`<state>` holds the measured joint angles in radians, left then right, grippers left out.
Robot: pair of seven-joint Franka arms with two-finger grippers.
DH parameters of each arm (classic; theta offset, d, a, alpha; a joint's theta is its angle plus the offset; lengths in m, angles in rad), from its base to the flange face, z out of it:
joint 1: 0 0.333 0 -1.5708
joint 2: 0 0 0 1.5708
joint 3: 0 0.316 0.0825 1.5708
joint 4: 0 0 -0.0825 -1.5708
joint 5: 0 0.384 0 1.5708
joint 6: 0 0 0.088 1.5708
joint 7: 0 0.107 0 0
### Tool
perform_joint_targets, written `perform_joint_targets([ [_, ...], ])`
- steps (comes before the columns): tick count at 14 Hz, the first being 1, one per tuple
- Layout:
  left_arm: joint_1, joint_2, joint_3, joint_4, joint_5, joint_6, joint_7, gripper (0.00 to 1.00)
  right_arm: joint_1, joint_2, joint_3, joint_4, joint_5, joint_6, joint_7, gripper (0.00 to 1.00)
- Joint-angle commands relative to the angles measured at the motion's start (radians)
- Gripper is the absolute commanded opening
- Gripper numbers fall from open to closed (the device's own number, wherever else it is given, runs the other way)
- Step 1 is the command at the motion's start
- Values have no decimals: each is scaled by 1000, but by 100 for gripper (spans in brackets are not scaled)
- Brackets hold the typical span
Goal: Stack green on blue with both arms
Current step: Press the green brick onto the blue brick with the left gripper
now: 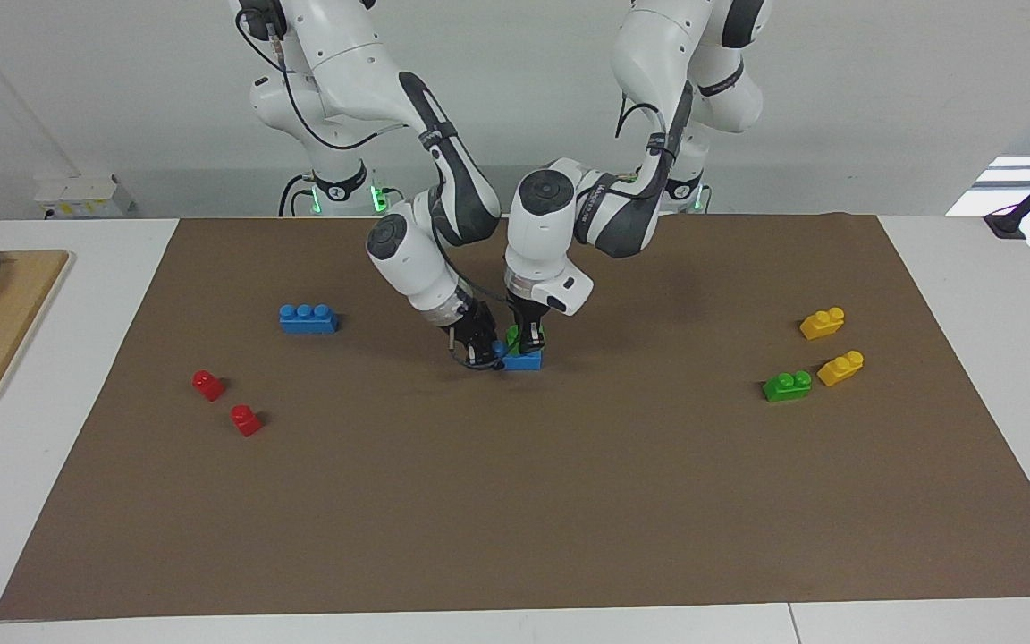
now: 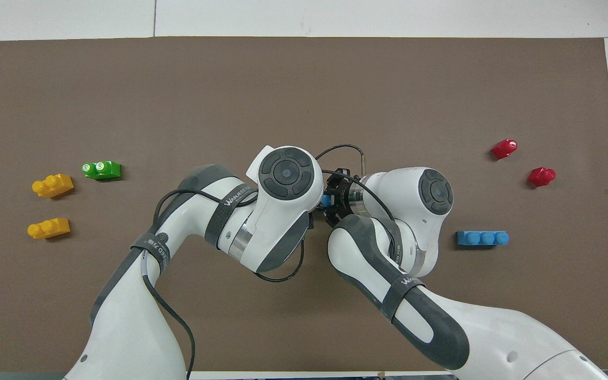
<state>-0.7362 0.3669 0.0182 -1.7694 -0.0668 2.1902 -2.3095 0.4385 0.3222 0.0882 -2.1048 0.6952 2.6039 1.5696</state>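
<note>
green brick [image 1: 512,336] sits on blue brick [image 1: 522,360] mid-mat, clamped in my left jaws [image 1: 526,341] | right jaws [image 1: 483,351] closed on that blue brick's end | both arms bent low, wrists angled inward over it

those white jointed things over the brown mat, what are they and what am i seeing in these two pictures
They are two robot arms. One picture faces them across the table; the other looks down from above their end. In the middle of the brown mat, the left gripper is shut on a green brick and has it on a blue brick, which the right gripper, also shut, grips at one end. Loose on the mat lie a second blue brick, two red bricks, another green brick and two yellow bricks.
</note>
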Motion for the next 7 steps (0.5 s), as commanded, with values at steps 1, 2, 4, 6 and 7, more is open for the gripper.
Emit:
perform_joint_targets([
  [1, -15, -12, 8, -67, 5, 37, 25, 0, 2, -3, 2, -30, 32, 33, -20, 0],
  [2, -17, -13, 8, -83, 5, 60, 25, 0, 2, -3, 2, -30, 32, 33, -20, 0],
  [4, -28, -13, 8, -105, 5, 111, 27, 0, 2, -3, 2, -30, 32, 33, -20, 0],
  [6, -28, -13, 8, -125, 5, 115, 31, 0, 2, -3, 2, -30, 30, 33, -20, 0],
  [7, -28, -13, 8, -130, 5, 120, 45, 0, 2, -3, 2, -30, 32, 33, -20, 0],
])
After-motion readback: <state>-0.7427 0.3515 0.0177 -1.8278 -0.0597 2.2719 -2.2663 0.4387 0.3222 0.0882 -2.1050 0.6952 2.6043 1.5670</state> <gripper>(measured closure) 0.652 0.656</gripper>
